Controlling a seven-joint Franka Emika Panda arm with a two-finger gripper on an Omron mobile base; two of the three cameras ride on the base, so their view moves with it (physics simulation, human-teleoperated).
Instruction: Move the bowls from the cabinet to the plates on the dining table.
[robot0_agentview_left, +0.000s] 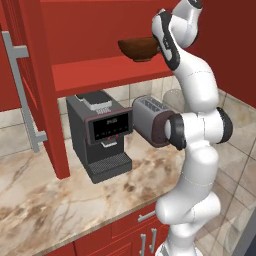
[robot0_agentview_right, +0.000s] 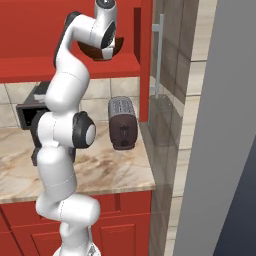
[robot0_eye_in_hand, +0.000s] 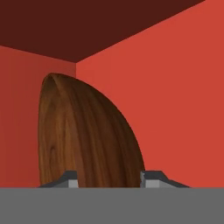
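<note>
A dark glossy brown bowl (robot0_agentview_left: 139, 49) stands on the red shelf (robot0_agentview_left: 100, 74) of the open cabinet, above the counter. In the right base view the bowl (robot0_agentview_right: 119, 47) is mostly behind my hand. My gripper (robot0_eye_in_hand: 109, 178) reaches in at the bowl's right side at shelf height. In the hand view the bowl (robot0_eye_in_hand: 87, 140) looms close between the two fingertips (robot0_eye_in_hand: 151, 178), which stand partly closed around it. Whether they press on it is unclear. The plates and the dining table are out of view.
The cabinet door (robot0_agentview_left: 45, 100) with its long silver handle (robot0_agentview_left: 22, 90) hangs open at the left. Under the shelf, a black coffee machine (robot0_agentview_left: 100, 135) and a toaster (robot0_agentview_left: 150, 120) stand on the marble counter (robot0_agentview_left: 50, 195). A grey panel (robot0_agentview_right: 225, 125) rises at the right.
</note>
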